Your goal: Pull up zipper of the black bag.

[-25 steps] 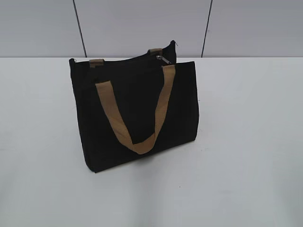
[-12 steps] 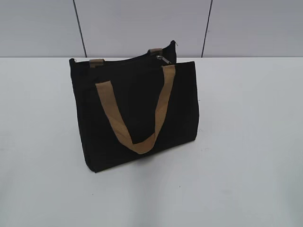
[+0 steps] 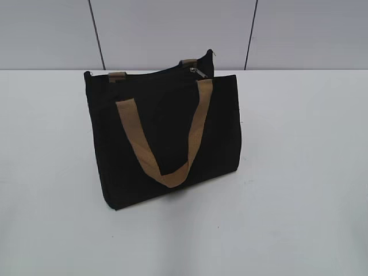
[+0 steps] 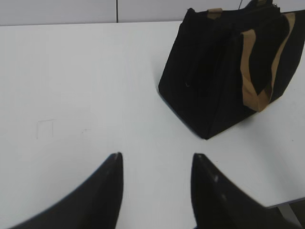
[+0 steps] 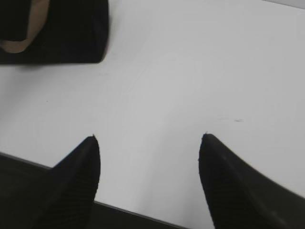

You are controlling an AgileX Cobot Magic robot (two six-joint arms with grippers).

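Observation:
The black bag (image 3: 167,132) stands upright on the white table, with a tan handle (image 3: 164,141) hanging down its front. The small silvery zipper (image 3: 198,72) sits at the top right end of the bag's opening. The bag also shows in the left wrist view (image 4: 224,71) at the upper right, and its lower corner in the right wrist view (image 5: 62,31) at the upper left. My left gripper (image 4: 157,155) is open and empty over bare table, well short of the bag. My right gripper (image 5: 148,137) is open and empty near the table's front edge. Neither gripper shows in the exterior view.
The white table (image 3: 299,172) spreads around the bag. A grey panelled wall (image 3: 172,29) stands behind it. The table's front edge (image 5: 143,210) runs under my right gripper, and a table corner (image 4: 286,202) shows at the lower right of the left wrist view.

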